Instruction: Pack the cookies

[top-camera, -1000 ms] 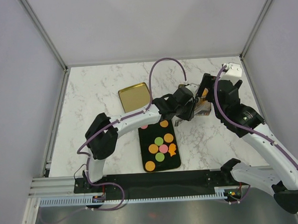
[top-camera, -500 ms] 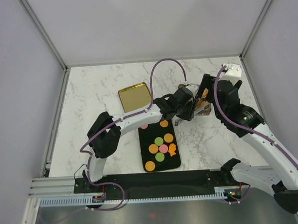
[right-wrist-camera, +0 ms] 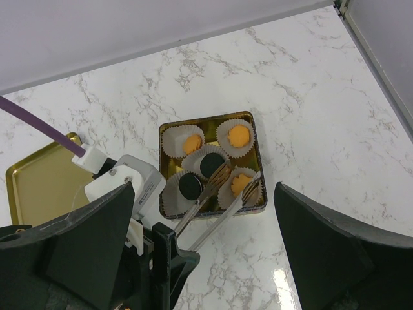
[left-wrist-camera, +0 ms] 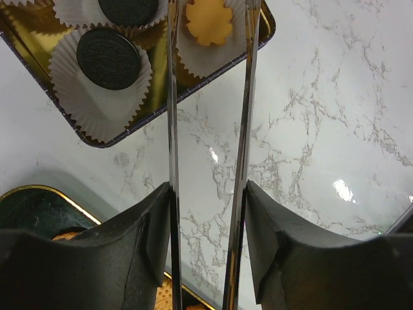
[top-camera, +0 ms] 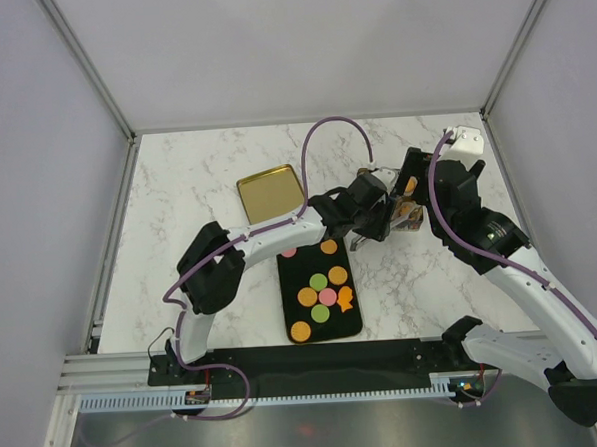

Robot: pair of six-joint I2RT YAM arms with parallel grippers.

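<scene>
Several round cookies [top-camera: 319, 281] in orange, pink and green, plus an orange star, lie on the black tray [top-camera: 354, 323]. My left gripper [top-camera: 373, 220] [left-wrist-camera: 208, 213] holds metal tongs [left-wrist-camera: 171, 97]. The tong tips stand apart on either side of an orange star cookie [left-wrist-camera: 208, 21] [right-wrist-camera: 241, 184] in a paper cup inside the square tin [right-wrist-camera: 261, 174] [top-camera: 408, 218]. The tin also holds two dark cookies [right-wrist-camera: 209, 166] and two orange cookies [right-wrist-camera: 239, 135] in paper cups. My right gripper [right-wrist-camera: 206, 223] is wide open and empty, above the tin's back right side.
The gold lid [top-camera: 270, 193] [right-wrist-camera: 35, 181] lies left of the tin, behind the tray. The left arm's purple cable [top-camera: 332, 127] arches over the table's back. Walls [top-camera: 83, 115] close in the marble table on three sides.
The left arm has shifted very slightly. The tongs stay over the tin. The right arm has not moved.
</scene>
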